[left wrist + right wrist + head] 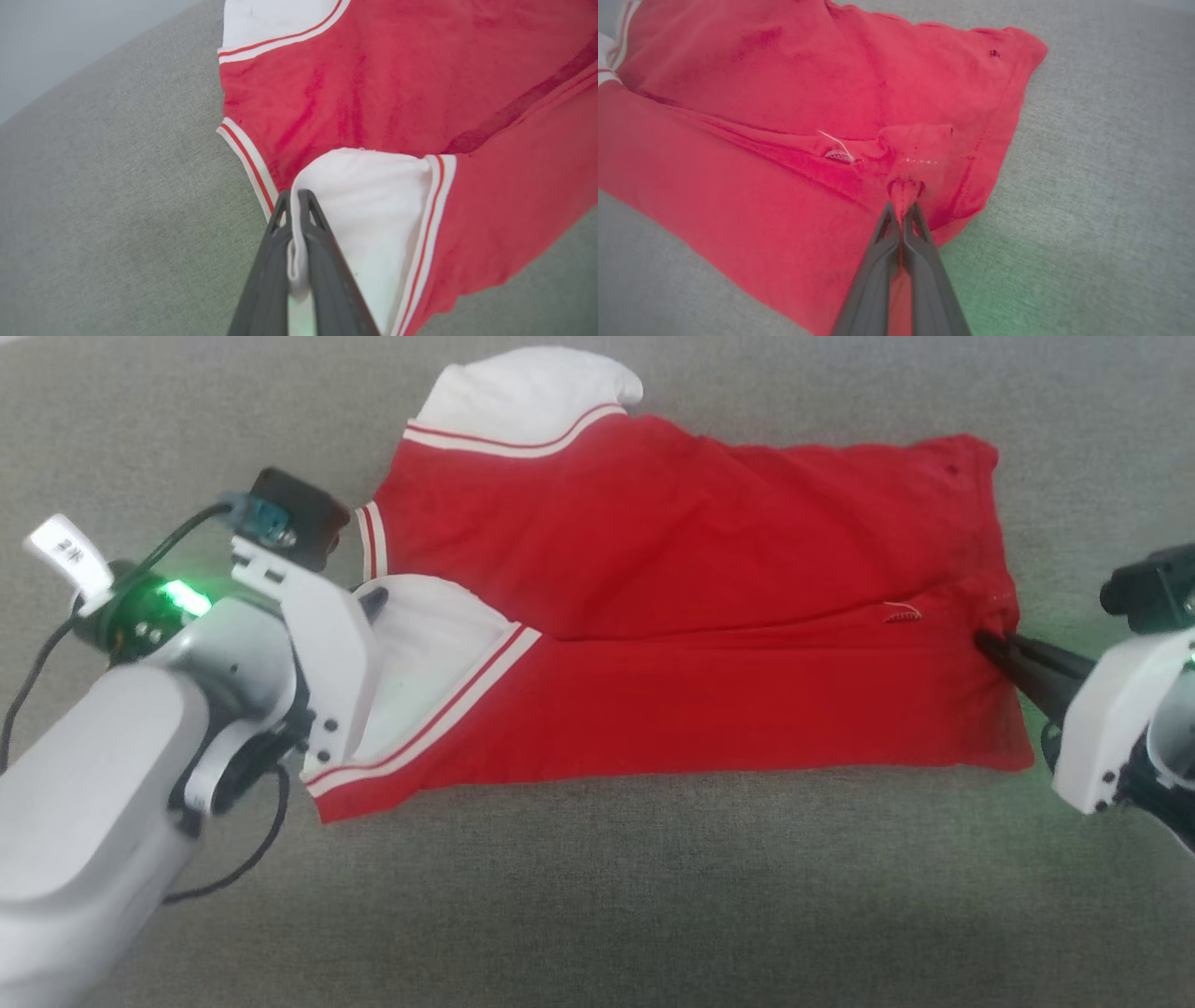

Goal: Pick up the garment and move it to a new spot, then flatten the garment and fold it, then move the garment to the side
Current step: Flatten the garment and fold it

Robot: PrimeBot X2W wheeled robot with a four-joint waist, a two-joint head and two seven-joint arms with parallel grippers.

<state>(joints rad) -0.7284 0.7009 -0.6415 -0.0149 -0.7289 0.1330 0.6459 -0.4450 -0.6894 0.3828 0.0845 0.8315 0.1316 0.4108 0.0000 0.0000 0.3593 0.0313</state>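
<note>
- Two pinch points, one at each end of the garment [672,616]: left gripper [294,196] closed tight on rim of near white sleeve [369,200], cloth squeezed between its fingers; right gripper [902,210] closed tight on bunched bit of red hem [920,149].
- Garment held up off grey cloth surface [597,896] at both pinch points, stretched between the two grippers, long axis straight from one set of fingertips to the other.
- From left gripper: striped trim [247,163] just beside tips on their left, red body ahead and off to the right, second white sleeve farther ahead.
- From right gripper: hem at the tips, red body ahead and to the left, small white stitching [838,154] near the tips on their left.
- Near half of garment apparently lapped over far half, lapped edge roughly along the line joining both sets of tips. A judgement only, layers hard to separate.
- Key relation for coming move: both held points on one lengthwise line, so equal, parallel travel of both arms called for; uneven travel likely to skew the fold.
- Left arm nearer sleeve end, right arm nearer hem end; opposite ends well apart from each.
</note>
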